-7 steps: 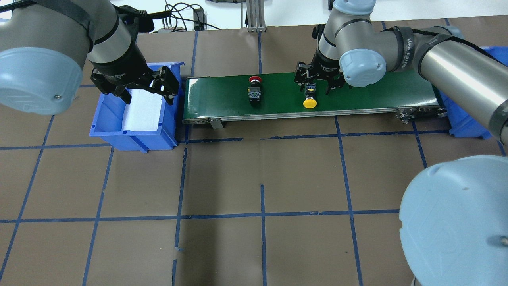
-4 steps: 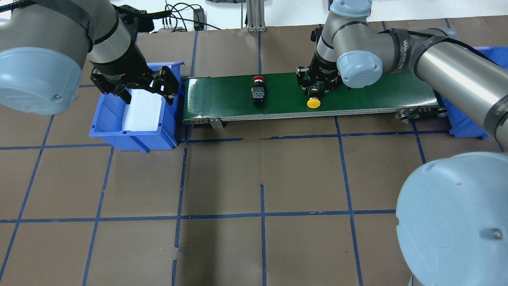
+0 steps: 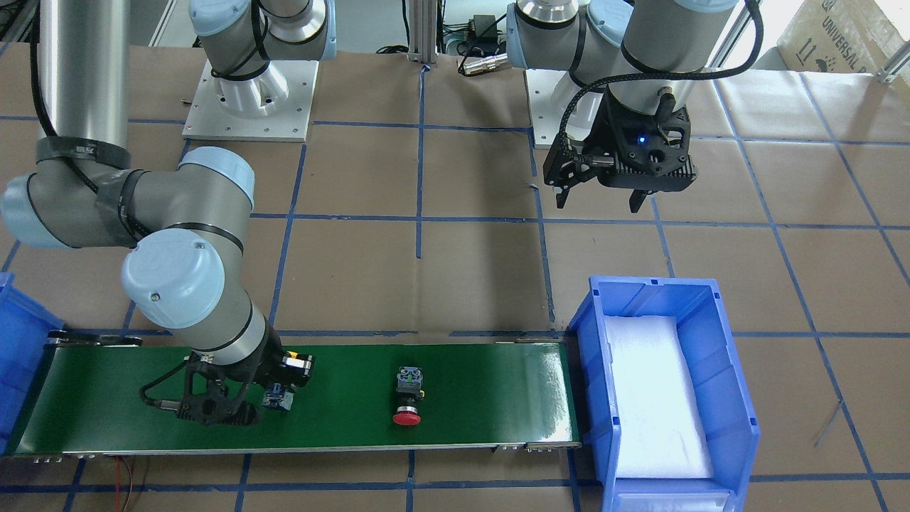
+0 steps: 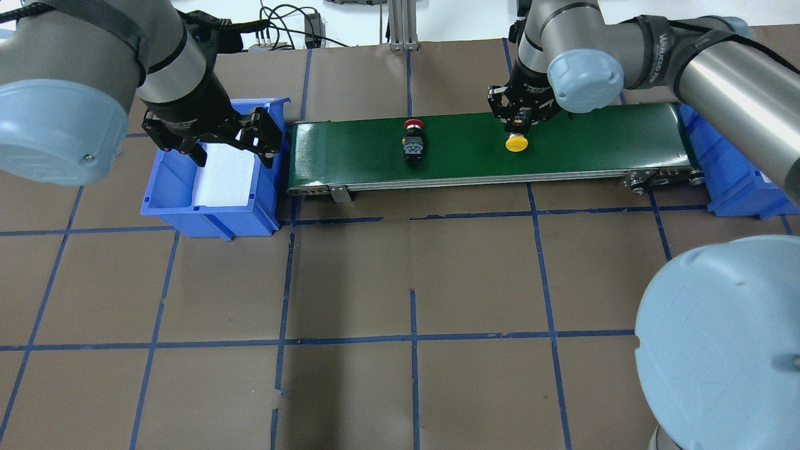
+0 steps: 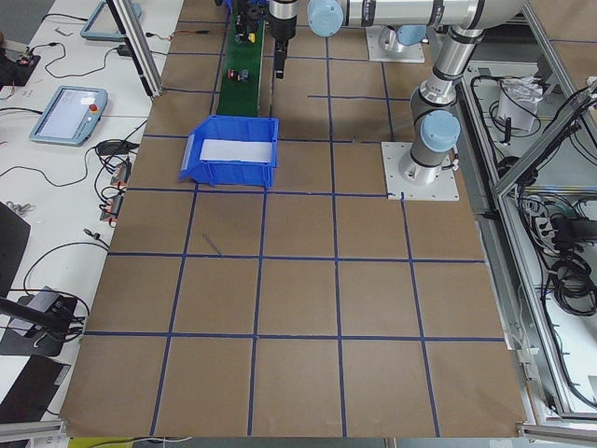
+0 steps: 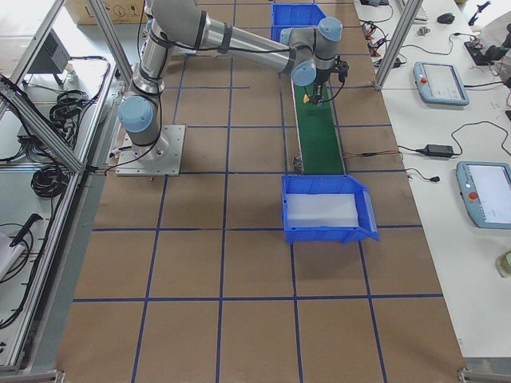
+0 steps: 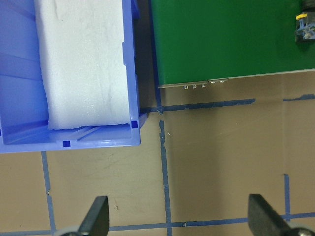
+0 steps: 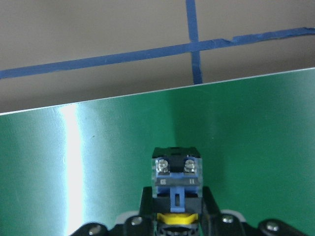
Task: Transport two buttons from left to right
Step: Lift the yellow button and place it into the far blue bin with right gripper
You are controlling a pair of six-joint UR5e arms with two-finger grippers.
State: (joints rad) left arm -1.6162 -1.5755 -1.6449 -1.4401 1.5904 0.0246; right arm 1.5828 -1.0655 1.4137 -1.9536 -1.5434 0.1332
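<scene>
In the overhead view a long green belt runs from 9 to 3 o'clock across the far part of the counter. The right tool reaches down over the belt's middle, fingers clamped on the grey-black block of the yellow button, whose cap points toward 6 o'clock. In the wrist view the block's blue insert and two screws stick out past the fingertips; whether it touches the belt I cannot tell. The red button lies on its side on the belt at 9 o'clock from the yellow one, well apart from it, cap toward 12 o'clock. Just beside the belt's 9 o'clock end stands a blue bin lined with a white foam pad. The left tool hangs raised near this bin, fingers spread wide apart and holding nothing. A second blue bin sits at the belt's 3 o'clock end, partly hidden by the right arm's forearm. The belt is smooth and glossy, with a glare streak near its 9 o'clock end. The bins are hard moulded plastic, the caps are rounded mushroom shapes, and the counter wears matte brown paper squared off by blue tape.
</scene>
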